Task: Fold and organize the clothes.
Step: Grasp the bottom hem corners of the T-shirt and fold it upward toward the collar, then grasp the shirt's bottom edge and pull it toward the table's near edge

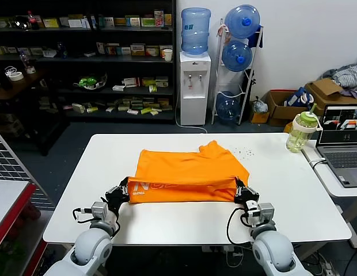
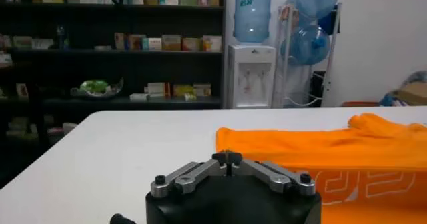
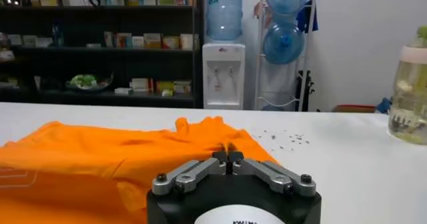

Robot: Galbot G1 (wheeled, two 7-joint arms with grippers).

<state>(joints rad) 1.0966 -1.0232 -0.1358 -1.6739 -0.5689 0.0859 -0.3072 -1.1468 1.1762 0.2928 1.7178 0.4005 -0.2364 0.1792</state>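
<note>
The bright orange T-shirt [image 1: 190,169] lies on the white table [image 1: 293,195], its near edge raised and turned so that white lettering shows at the near left. My left gripper [image 1: 125,188] is shut on the shirt's near left corner. My right gripper [image 1: 242,190] is shut on the near right corner. In the left wrist view the fingertips [image 2: 227,157] meet at the shirt [image 2: 347,152] edge. In the right wrist view the gripper [image 3: 227,155] pinches a bit of the orange fabric [image 3: 100,159].
A green-lidded bottle [image 1: 299,131] and a laptop [image 1: 342,141] stand at the table's right side. Small dark specks [image 1: 245,152] lie beyond the shirt. A wire rack [image 1: 11,167] stands on the left. A water dispenser [image 1: 194,86] and shelves are behind the table.
</note>
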